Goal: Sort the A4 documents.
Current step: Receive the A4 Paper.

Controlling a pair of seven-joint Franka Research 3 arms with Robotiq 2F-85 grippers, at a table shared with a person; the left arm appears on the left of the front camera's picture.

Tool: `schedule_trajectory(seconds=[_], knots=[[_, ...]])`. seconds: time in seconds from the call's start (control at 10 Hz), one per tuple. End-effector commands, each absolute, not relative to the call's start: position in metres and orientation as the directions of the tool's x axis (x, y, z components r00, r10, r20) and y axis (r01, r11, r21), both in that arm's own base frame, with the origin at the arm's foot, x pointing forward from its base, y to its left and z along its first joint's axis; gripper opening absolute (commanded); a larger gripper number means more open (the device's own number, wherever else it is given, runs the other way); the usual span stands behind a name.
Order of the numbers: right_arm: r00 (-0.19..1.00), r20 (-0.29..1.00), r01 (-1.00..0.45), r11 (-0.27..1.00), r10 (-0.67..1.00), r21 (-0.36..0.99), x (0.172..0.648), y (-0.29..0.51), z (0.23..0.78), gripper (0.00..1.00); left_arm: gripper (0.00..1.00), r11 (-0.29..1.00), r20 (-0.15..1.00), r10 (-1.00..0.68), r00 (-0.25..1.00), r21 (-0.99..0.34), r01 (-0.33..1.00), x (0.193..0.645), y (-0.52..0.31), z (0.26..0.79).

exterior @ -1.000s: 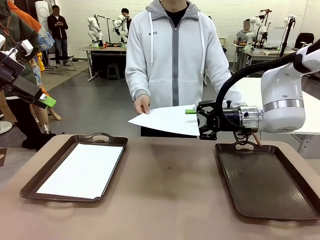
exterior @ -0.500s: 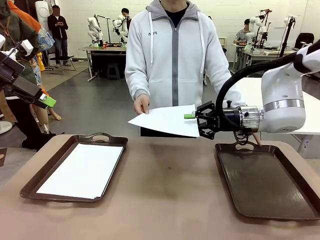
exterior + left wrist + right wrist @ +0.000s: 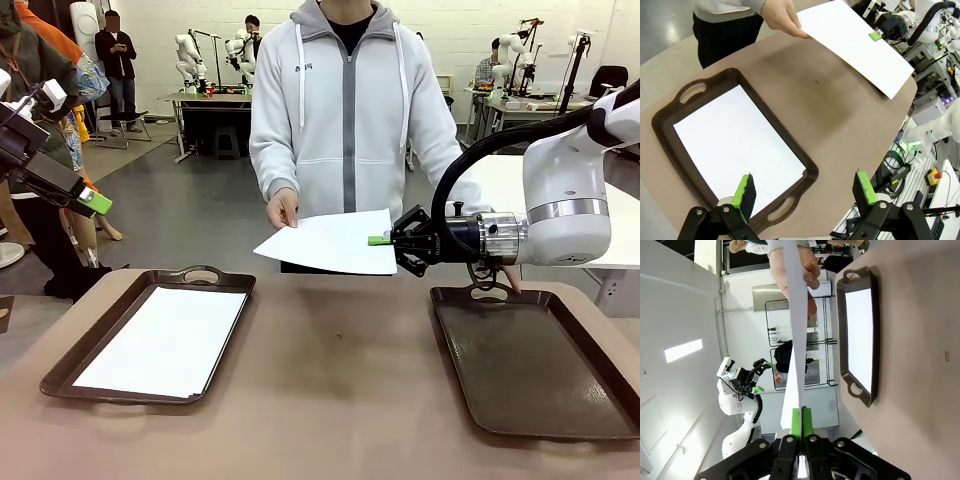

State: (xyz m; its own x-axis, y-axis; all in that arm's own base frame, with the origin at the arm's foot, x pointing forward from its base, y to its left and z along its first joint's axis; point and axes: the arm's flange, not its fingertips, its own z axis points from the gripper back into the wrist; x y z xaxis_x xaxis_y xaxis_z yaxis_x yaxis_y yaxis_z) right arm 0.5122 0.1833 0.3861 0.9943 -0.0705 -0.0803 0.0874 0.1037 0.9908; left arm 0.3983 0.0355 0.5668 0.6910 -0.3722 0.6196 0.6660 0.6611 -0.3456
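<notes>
right gripper point(image 3: 388, 241): closed flat on the near edge of a handed-over a4 sheet point(image 3: 330, 242); in the right wrist view the green pads point(image 3: 801, 421) are pressed together with the paper edge-on between them.
handed-over sheet: held in the air over the table's far edge, between the two trays; its far corner is pinched by the person's hand point(image 3: 284, 209).
left gripper point(image 3: 805, 192): held wide open and empty, raised above the left tray point(image 3: 729, 77), with nothing between its pads.
left tray: one white sheet point(image 3: 165, 340) is already laid flat inside it.
right tray point(image 3: 560, 425): dark and bare, just below and beside the right gripper.
risk, double hold: the sheet is gripped at both ends, so a tear or a slip from the pads is likely if it is pulled before the hand lets go.
risk, thin bite: only a narrow strip of edge is caught, so the paper could droop, swing or slide out when carried.
risk, placing: a limp sheet could catch on the tray rim and land creased or half outside.
</notes>
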Motion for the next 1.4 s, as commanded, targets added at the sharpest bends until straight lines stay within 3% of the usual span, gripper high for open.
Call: schedule_trajectory(seconds=[0.0, 1.3], knots=[[0.994, -0.1, 0.105, 0.104, -0.053, 0.989, 0.5125, 0.1838, 0.3845, 0.0, 1.0, 0.658, 0.618, -0.374, 0.691, -0.348, 0.667, 0.3977, 0.0352, 0.5667], [0.994, -0.082, 0.088, 0.101, -0.066, 0.991, 0.5118, 0.1838, 0.3859, 0.0, 1.0, 0.658, 0.618, -0.374, 0.691, -0.348, 0.667, 0.3977, 0.0352, 0.5667]])
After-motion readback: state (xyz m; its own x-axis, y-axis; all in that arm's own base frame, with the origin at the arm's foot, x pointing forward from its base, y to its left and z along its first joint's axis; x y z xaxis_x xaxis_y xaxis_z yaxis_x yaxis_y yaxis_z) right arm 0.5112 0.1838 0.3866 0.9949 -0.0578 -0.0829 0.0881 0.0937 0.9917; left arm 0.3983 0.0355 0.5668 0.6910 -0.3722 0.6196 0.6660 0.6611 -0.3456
